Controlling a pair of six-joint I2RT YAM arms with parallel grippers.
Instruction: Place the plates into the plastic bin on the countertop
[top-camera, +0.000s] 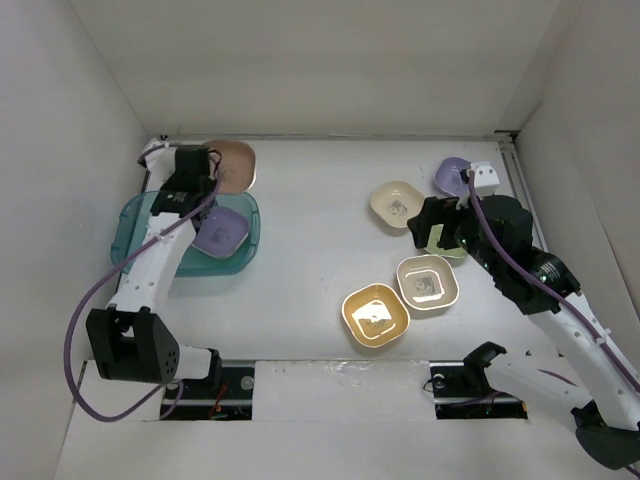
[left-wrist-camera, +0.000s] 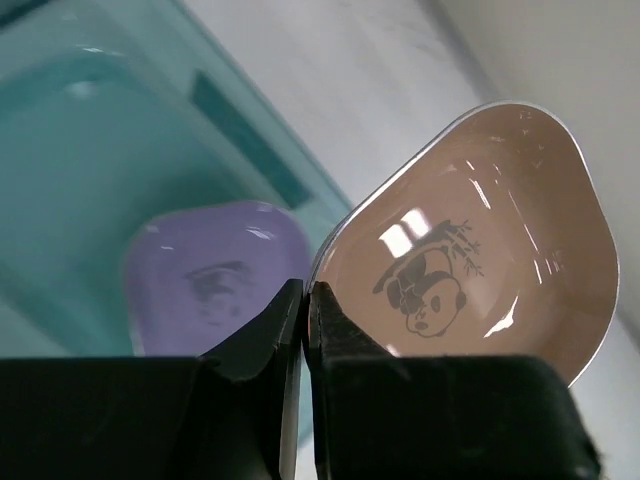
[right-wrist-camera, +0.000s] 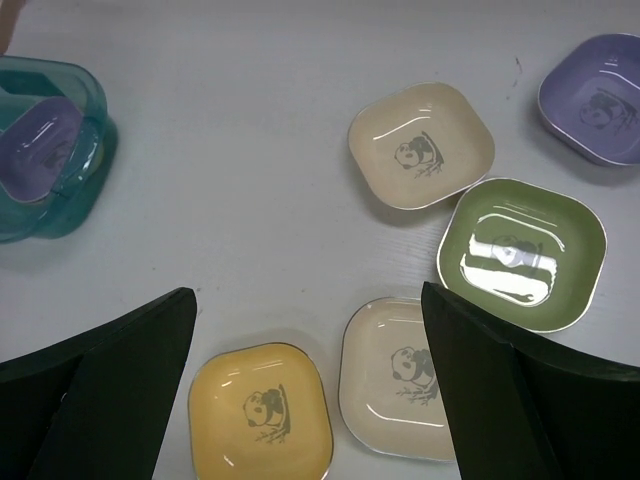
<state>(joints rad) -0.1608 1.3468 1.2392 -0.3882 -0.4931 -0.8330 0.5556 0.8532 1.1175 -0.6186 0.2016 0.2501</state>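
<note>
While your left end effector clamps the rim of the brown plate, its two black fingers pressed together on the thin edge, the dish hangs over the far left corner of the white worktop, just beyond the far rim of the translucent teal plastic bin. Seen from the left wrist, the brown plate is tilted, its glossy inside and panda mark turned toward the camera. It has come clear of the worktop.

One purple plate lies inside the bin, toward its right side.

Across the worktop, your right end effector hangs with its jaws spread wide, gripping nothing, above the cluster of dishes on the right half. The green plate lies below it and a little to the right in the wrist view, with its near edge hidden behind the right finger; from overhead the arm covers most of it. The cream plate lies just beyond the green one, toward the back wall. The second purple plate sits farther right, near the side wall. The beige plate lies nearer the arm bases, with the yellow plate just beside it on the left. All five rest flat and face up, well apart from the bin.
</note>
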